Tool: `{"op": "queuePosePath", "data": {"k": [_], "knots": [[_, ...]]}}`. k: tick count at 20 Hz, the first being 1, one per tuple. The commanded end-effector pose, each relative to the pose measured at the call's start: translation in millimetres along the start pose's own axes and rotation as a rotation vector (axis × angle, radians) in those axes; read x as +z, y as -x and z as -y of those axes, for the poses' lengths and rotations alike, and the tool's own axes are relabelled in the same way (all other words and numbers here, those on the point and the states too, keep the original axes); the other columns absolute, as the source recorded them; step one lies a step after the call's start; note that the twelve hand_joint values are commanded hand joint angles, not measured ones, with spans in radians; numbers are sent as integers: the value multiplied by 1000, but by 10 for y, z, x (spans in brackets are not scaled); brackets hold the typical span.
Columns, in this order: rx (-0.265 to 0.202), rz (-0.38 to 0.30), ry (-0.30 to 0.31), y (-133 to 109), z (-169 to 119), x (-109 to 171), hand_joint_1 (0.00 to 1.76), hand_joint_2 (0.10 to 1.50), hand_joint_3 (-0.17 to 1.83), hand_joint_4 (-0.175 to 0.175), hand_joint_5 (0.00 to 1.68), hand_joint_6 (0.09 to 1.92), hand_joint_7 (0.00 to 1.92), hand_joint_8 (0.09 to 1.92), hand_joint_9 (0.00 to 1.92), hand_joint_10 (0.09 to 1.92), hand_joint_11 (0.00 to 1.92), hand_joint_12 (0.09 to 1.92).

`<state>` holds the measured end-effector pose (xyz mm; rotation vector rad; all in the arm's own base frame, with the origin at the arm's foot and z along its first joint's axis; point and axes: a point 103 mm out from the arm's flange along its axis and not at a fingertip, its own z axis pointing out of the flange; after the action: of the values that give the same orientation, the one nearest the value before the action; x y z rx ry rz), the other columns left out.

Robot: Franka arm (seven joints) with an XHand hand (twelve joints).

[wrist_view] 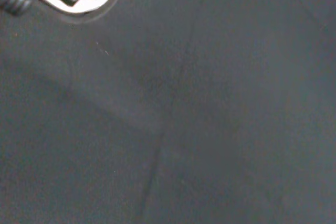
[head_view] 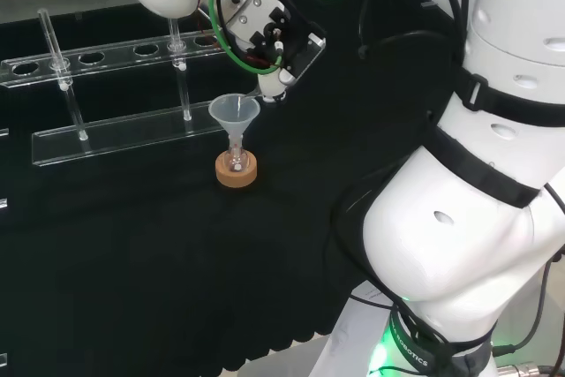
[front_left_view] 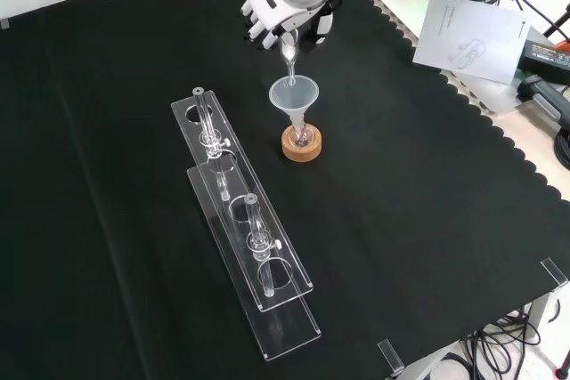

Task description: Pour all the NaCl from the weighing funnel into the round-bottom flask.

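While my hand [front_left_view: 287,15] pinches weighing funnel [front_left_view: 289,52] by upper end, spout tilts over funnel [front_left_view: 294,95] in flask [front_left_view: 301,137] on cork ring [front_left_view: 301,146]. Thin, light, slippery, fragile: judge upper end best hold.

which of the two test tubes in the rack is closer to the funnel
In the front view, the upper tube, standing at the rack's far end, is closer to the funnel. The other tube stands farther down the rack.

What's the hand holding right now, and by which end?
The hand holds the weighing funnel by its upper end, fingers curled round it; its narrow tip points down over the funnel in the flask.
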<state>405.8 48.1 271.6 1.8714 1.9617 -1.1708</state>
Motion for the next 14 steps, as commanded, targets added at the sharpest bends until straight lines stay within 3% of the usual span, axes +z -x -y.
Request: {"op": "queuePosePath", "data": {"k": [1, 14], "knots": [[-3, 22, 1, -22, 1, -29, 1116, 642, 711, 175, 1234, 770, 679, 644, 1003, 312, 850, 1030], [9, 76, -11, 3, 4, -38, 1115, 643, 711, 175, 1232, 773, 673, 644, 1000, 308, 848, 1028]]}}
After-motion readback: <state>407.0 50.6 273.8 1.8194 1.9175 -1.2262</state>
